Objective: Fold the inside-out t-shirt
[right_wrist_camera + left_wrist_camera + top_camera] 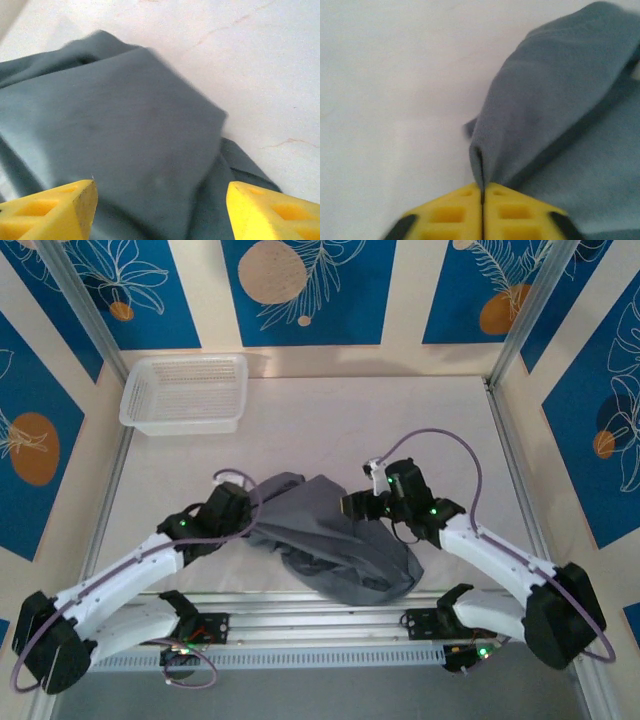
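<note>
From above, the shirt (pixel 330 540) is lying bunched by the worktop's (pixel 330 420) near edge, between both arms.

At the left wrist, the left pincer (pixel 482 189) is nipping a thin fold of the hem, jaws almost meeting. It should probably be lifting gently, without tugging.

At the right wrist, the right pincer (pixel 160 184) is hovering wide over a flap. It is best closing on one layer near the corner.

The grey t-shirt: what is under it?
The t-shirt lies bunched on the white table. Bare table shows around it; whatever is beneath the heap is hidden by its folds.
</note>
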